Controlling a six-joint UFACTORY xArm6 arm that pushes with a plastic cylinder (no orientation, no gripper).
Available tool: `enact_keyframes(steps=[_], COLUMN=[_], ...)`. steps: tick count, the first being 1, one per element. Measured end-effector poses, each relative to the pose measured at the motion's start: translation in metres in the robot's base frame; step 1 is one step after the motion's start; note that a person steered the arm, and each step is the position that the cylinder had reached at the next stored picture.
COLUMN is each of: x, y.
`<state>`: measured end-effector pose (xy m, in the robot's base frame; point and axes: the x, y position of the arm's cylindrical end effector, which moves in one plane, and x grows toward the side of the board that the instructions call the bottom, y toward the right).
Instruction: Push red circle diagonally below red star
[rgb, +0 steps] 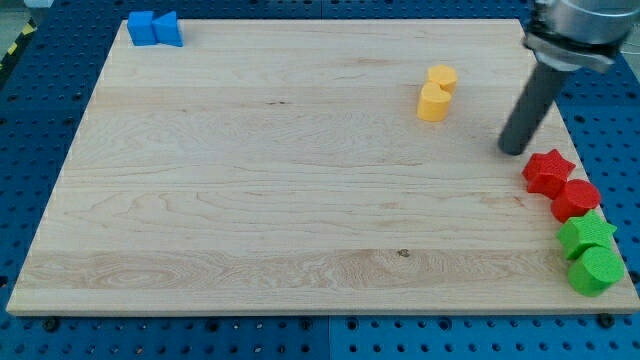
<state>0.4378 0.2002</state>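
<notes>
Standing on the tabletop (300, 200) near the view's right edge, the tool's lower end, my tip (514, 150), is set just above and to the view's left of the red star (547, 171), close to it but apparently not touching. No jaws exist on this tool (it is a plain dark rod), so nothing is gripped or released; it can only push.

The red circle (576, 199) is found directly beside the red star, on its lower right in the view, the 2 pieces touching or nearly so. It is judged that the diagonal arrangement asked for is already largely met, which would explain why my tip is held clear of the circle instead of pressing on it.

Below the circle, a green star (586, 235) and a green circle (595, 269) are packed in the same slanting line along the tabletop's right edge, with the lowest piece resting just inside that edge. Any further push on the red circle is therefore judged risky, since its neighbours could be shoved off.

2 yellow blocks (436, 93) are seen touching each other to the tip's left, and 2 blue blocks (154, 29) sit in the top left corner, both pairs well apart from the work.
</notes>
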Motion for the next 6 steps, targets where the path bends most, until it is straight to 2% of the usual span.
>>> enact_keyframes(steps=[1,2,3,4,6], x=[0.001,-0.018,-0.015,-0.013,0.044], y=[-0.024,0.023,0.112,0.144,0.145])
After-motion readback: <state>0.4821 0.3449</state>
